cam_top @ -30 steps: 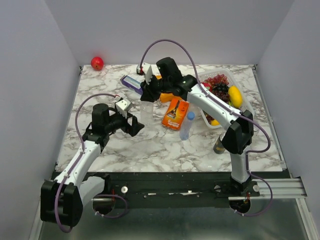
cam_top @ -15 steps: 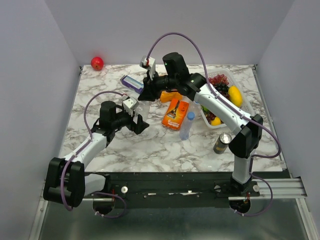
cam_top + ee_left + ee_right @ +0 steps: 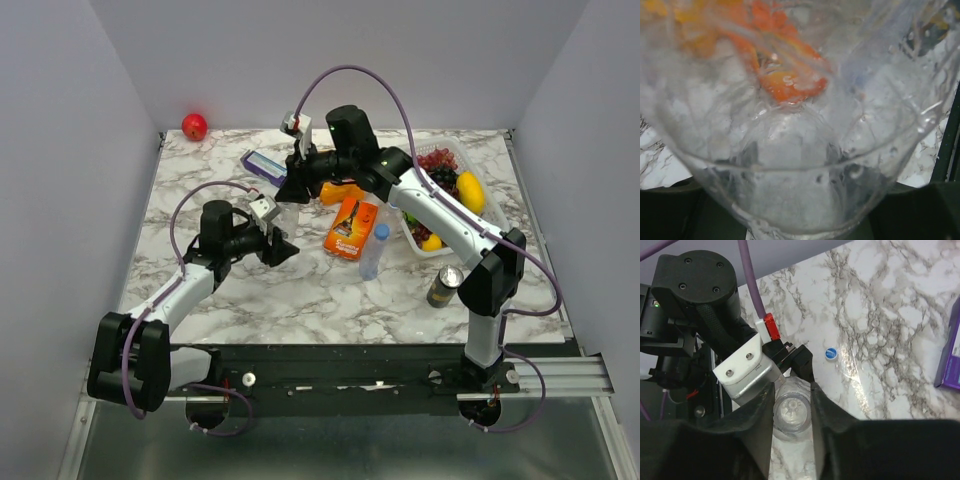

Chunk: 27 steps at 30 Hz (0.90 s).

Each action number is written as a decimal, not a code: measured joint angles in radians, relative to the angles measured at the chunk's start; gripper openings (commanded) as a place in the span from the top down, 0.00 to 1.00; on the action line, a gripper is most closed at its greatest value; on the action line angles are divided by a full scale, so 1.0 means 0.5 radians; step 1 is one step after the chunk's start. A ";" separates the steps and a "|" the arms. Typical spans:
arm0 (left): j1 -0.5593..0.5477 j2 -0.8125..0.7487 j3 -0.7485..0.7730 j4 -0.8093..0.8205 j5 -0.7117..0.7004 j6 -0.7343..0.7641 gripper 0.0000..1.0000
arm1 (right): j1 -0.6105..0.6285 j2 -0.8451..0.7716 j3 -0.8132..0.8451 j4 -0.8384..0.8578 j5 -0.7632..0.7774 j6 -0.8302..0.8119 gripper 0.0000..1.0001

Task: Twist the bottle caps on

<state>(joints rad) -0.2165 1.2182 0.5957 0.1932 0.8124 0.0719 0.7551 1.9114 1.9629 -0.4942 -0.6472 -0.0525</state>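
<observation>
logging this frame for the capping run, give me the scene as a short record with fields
open bottle: clear, no cap, mouth up
right fingers: opening around its neck
left fingers: closed around its body, lower down
loose cap: blue, on the marble table, not held
capped bottle: beside the orange pack

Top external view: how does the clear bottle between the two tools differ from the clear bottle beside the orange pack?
The bottle between the tools has an open neck with no cap; the bottle beside the orange pack carries a blue cap. The first sits in the left tool, with the right tool opening around its neck; the second is touched by neither. Both are small and clear.
</observation>
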 measured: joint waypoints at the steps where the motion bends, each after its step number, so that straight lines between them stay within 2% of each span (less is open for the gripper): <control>1: 0.001 -0.001 0.000 -0.008 0.008 0.004 0.53 | 0.001 -0.001 -0.002 -0.002 0.014 -0.004 0.45; 5: 0.047 -0.085 -0.004 -0.104 0.002 -0.040 0.55 | 0.004 -0.005 0.033 -0.022 0.185 -0.055 0.40; 6: 0.089 -0.151 -0.009 -0.137 -0.007 -0.089 0.58 | 0.005 -0.005 0.057 -0.026 0.228 -0.066 0.40; 8: 0.182 -0.311 -0.018 -0.197 -0.059 -0.195 0.59 | 0.017 -0.005 0.123 -0.023 0.311 -0.088 0.40; 9: 0.227 -0.400 -0.018 -0.230 -0.085 -0.246 0.62 | 0.018 -0.008 0.150 -0.017 0.369 -0.108 0.40; 12: 0.381 -0.791 0.013 -0.356 -0.304 -0.386 0.81 | 0.005 -0.008 0.187 -0.002 0.454 -0.150 0.39; 14: 0.409 -0.977 0.084 -0.462 -0.487 -0.438 0.82 | 0.002 0.020 0.187 -0.001 0.491 -0.179 0.38; 15: 0.428 -1.055 0.140 -0.513 -0.578 -0.454 0.86 | 0.011 0.047 0.187 -0.002 0.509 -0.193 0.37; 21: 0.664 -1.187 0.493 -0.628 -0.964 -0.510 0.87 | 0.176 0.374 0.195 -0.011 0.594 -0.152 0.24; 27: 0.780 -1.185 0.559 -0.668 -1.028 -0.604 0.87 | 0.325 0.777 0.381 -0.055 0.774 -0.084 0.21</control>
<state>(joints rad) 0.1734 0.6258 0.8753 -0.1406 0.2985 -0.2302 0.9176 2.3001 2.1536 -0.5217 -0.2604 -0.0944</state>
